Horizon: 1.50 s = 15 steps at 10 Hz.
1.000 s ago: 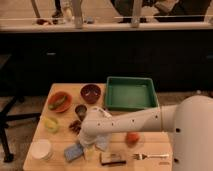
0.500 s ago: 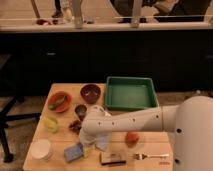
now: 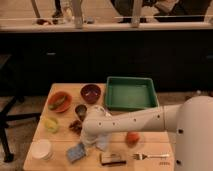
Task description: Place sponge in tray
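The sponge (image 3: 76, 151), a small blue-grey speckled block, lies on the wooden table near its front left edge. The green tray (image 3: 131, 105) stands at the back right of the table with nothing in it. My white arm reaches in from the right across the table. The gripper (image 3: 90, 143) points down at the end of the arm, just right of the sponge and close above the table. Most of it is hidden by the wrist.
A pale cloth (image 3: 104, 142) lies under the wrist and a brown-and-tan block (image 3: 112, 159) in front of it. There are also a fork (image 3: 150, 156), a red fruit (image 3: 132, 138), a white cup (image 3: 42, 148), an orange plate (image 3: 59, 101), a dark red bowl (image 3: 91, 92) and a small dark cup (image 3: 81, 111).
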Each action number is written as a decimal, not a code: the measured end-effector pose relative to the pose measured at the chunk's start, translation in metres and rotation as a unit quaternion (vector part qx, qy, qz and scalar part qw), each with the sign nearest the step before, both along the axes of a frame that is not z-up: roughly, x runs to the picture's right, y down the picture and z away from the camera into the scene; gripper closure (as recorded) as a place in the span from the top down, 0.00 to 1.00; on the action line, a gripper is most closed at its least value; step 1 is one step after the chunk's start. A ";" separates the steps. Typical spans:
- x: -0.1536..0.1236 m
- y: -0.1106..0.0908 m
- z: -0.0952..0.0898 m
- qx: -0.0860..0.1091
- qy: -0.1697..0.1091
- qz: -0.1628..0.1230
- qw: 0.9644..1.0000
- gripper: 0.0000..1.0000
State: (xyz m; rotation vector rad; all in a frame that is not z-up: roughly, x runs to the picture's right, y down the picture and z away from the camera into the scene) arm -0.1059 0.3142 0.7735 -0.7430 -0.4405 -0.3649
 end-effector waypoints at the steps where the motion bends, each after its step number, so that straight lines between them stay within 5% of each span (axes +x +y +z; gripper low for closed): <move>1: 0.003 0.000 -0.001 0.001 0.005 -0.003 1.000 0.00; 5: 0.013 -0.003 -0.008 0.006 0.015 -0.015 1.000 0.00; 10: 0.003 -0.039 -0.043 0.039 -0.004 -0.021 0.999 0.00; 15: -0.006 -0.076 -0.051 0.062 -0.007 -0.011 0.998 0.00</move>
